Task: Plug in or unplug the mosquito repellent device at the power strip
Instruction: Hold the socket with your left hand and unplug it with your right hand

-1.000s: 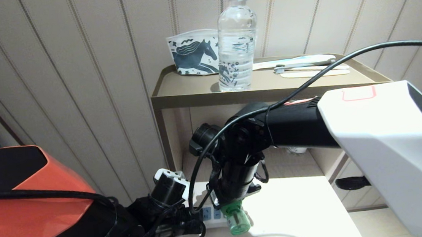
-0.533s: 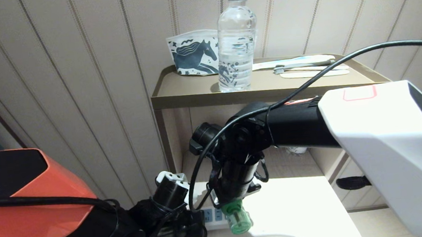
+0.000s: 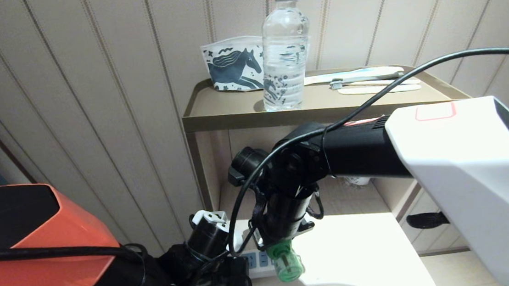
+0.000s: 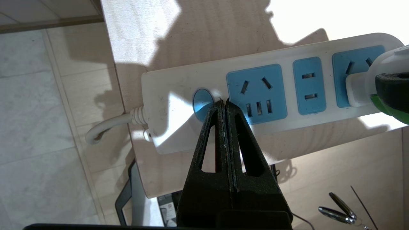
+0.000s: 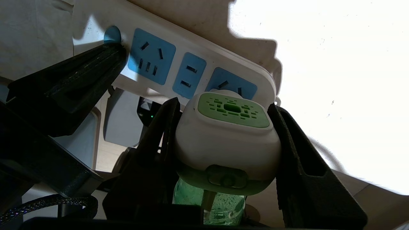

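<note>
Down on the low white shelf, the right gripper [image 5: 223, 140] is clamped around the mosquito repellent device [image 5: 227, 134], whose back sits against the end socket of the power strip [image 4: 179, 86], at about three o'clock from the round button [image 4: 201, 99]. Whether its pins are fully home I cannot tell. The left gripper [image 4: 224, 101], pinched together and empty, has its tip at the button, apparently steadying the strip.

The mosquito repellent device [image 5: 227, 134] hides its own plug.
</note>
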### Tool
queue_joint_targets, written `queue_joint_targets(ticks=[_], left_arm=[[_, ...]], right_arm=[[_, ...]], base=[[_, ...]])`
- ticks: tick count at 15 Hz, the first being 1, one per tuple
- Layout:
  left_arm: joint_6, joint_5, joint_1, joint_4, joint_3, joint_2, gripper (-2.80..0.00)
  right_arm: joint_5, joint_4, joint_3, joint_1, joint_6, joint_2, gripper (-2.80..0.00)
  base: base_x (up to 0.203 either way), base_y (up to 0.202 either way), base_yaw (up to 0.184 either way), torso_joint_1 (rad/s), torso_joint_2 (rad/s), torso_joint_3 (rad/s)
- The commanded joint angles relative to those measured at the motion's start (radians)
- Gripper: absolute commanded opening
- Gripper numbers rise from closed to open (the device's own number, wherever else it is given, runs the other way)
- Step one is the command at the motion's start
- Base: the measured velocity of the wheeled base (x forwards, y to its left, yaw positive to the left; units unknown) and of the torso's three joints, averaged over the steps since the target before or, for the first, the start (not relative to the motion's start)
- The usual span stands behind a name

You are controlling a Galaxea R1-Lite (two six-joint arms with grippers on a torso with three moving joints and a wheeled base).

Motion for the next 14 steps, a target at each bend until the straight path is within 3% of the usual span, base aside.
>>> queue_joint_targets(ticks=[1,9,14], left_arm=[[-0.003,0.006,-0.004,0.0,0.0,0.024,-2.8],[-0.003,0.006,-0.005,-0.001,-0.007,0.029,-2.8],[-0.004,0.019,-0.004,-0.002,-0.011,0.01,-2.8]], right_arm=[[-0.002,0.005,0.0,0.0,-0.003,-0.01,-2.8],[-0.005,-0.05,0.0,0.04,-0.03,0.004,-2.8],[-0.007,-0.026,0.003,0.021,-0.025,-0.025,-2.8]], base=[[0.0,0.0,0.0,0.0,0.0,0.0],[0.0,0.0,0.0,0.0,0.0,0.0],[0.0,0.0,0.0,0.0,0.0,0.0]])
